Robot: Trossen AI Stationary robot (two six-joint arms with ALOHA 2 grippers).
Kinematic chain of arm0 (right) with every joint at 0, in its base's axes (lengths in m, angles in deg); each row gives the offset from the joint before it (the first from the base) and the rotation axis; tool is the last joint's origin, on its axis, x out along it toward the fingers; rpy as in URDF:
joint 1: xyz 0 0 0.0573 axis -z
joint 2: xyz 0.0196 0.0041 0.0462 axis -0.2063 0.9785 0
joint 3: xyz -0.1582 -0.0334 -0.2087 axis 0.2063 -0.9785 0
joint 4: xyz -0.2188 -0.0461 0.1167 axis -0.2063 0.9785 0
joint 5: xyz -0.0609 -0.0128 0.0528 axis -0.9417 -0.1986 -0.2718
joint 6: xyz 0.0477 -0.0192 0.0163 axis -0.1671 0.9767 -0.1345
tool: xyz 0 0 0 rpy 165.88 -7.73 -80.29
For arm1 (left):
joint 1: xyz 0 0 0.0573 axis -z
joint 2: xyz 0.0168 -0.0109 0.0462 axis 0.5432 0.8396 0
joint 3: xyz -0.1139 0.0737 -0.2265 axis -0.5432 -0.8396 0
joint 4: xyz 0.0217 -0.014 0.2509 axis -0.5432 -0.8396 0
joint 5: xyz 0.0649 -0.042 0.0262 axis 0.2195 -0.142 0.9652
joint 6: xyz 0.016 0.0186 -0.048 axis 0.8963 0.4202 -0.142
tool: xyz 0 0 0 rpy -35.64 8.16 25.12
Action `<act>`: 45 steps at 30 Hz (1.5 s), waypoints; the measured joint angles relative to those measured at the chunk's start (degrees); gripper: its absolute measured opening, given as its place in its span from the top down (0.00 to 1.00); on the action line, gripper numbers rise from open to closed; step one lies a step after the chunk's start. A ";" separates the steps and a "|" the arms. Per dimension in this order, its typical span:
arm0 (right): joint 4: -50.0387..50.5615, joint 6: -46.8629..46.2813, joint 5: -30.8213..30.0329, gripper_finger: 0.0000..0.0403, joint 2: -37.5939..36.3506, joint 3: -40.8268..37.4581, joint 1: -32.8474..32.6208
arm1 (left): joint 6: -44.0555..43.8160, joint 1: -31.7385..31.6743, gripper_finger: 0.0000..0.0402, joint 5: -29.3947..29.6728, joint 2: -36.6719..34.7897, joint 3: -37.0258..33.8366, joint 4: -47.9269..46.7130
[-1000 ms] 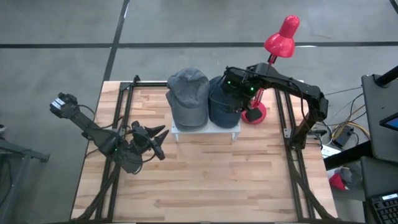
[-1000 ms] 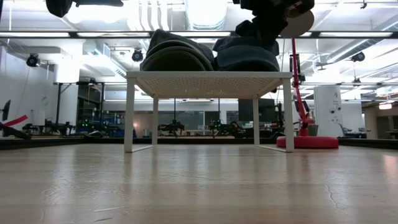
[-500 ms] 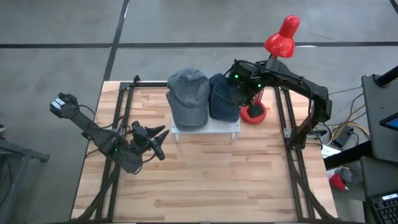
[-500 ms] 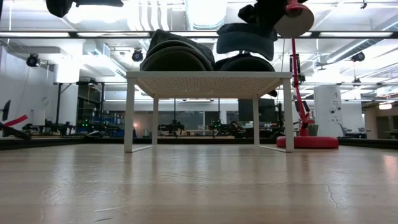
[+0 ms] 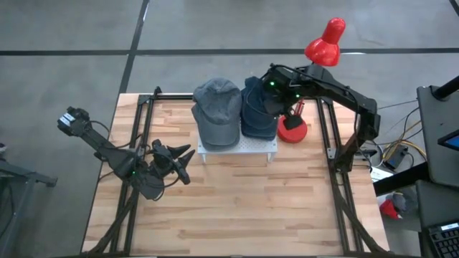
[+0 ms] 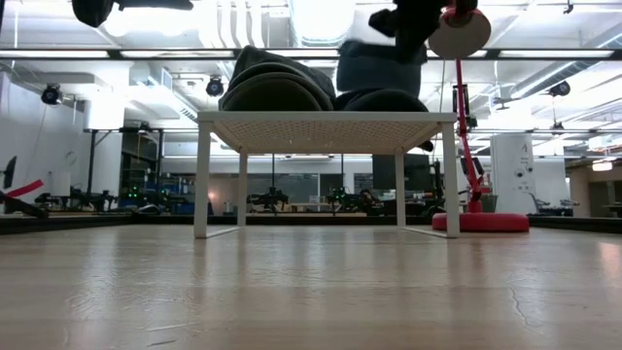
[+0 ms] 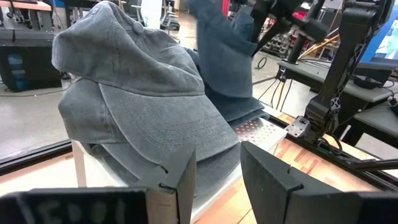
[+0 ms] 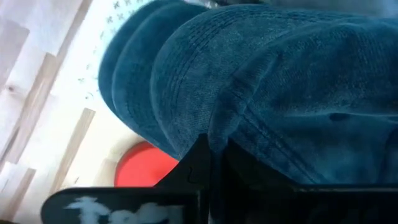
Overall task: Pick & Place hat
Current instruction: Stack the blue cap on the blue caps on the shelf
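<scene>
**Blue hat gripped and raised over the rack at the far edge**

Where the right gripper (image 5: pixel 275 92) meets the fabric, I can't see the fingertips from above, because arm and cloth cover them. My right wrist view settles it: the two dark fingers (image 8: pixel 208 168) are pressed together with a fold of the blue hat (image 5: pixel 258 107) pinched between them. In the low view the gripper is cut off at the frame's top edge, and the lifted hat is blurred there, so I can't make out its outline well.

The right arm reaches from its post near the right edge of the tabletop (image 5: pixel 237 208) across toward the far edge, wrist bent over the white rack (image 5: pixel 247 149). The left gripper (image 5: pixel 183 163) hangs near the left edge, well apart from the rack, its fingers (image 7: pixel 264 174) standing partly apart on nothing.

The blue hat is dark denim-like cloth with visible stitching rows. It hangs tilted from the grip, raised off the blue caps beneath it (image 6: pixel 381 99) on the right side of the rack. A stack of grey caps (image 5: pixel 216 111) sits on the rack's left side, just beside it. A red lamp (image 5: pixel 324 43) stands at the far right corner, its round base (image 5: pixel 292 130) beside the rack.
</scene>
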 joint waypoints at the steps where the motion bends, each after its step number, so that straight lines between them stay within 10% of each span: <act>1: -0.02 0.04 0.01 0.97 0.49 -0.07 0.27 | 0.00 0.00 0.68 -0.02 0.00 0.00 0.22; 32: -0.28 -3.76 6.71 0.96 1.59 -5.80 0.69 | 0.33 -0.01 0.68 -1.33 0.02 0.00 1.16; 45: -0.85 -5.38 5.85 0.75 -1.23 -5.80 -0.72 | 1.50 -0.74 0.68 -1.29 0.02 0.00 1.16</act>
